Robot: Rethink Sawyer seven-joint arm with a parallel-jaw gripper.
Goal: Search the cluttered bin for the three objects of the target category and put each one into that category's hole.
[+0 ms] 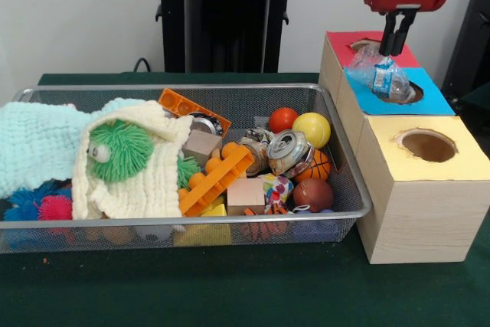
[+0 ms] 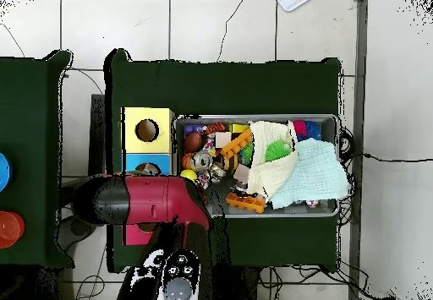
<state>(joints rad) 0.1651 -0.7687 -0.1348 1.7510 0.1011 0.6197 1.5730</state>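
Currently I had gripper [image 1: 397, 45] clamped on crushed plastic bottle [image 1: 380, 76] above blue box's hole [image 1: 413, 93]. Risk: wide bottle catches hole rim, lodges, or tips off box onto bench [image 1: 230, 289].

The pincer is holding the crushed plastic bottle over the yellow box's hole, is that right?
Not quite. In the front view the pincer holds the crushed plastic bottle over the blue box's hole, not the yellow box, whose hole sits empty nearer the camera.
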